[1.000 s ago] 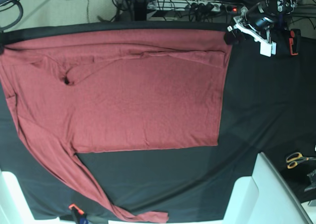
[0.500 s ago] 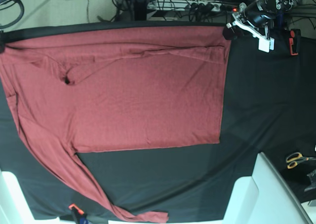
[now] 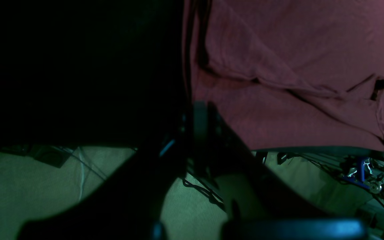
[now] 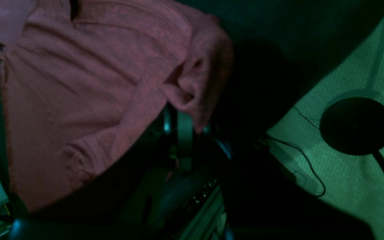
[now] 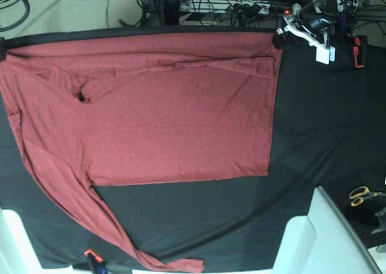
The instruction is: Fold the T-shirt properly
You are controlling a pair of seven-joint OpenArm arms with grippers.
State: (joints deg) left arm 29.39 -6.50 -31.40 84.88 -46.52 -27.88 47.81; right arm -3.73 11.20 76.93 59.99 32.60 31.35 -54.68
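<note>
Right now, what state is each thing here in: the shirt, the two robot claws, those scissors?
T-shirt: spread flat on the black tablecloth, top edge creased, one long sleeve trailing toward the near edge.
Left gripper: shut, pinching the shirt's far corner.
Right gripper: shut, fabric bunched at its tip.
Scissors: closed, lying untouched on the cloth.

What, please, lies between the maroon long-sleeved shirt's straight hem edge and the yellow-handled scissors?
Only bare black tablecloth separates the shirt from the scissors, as the base view shows.
</note>
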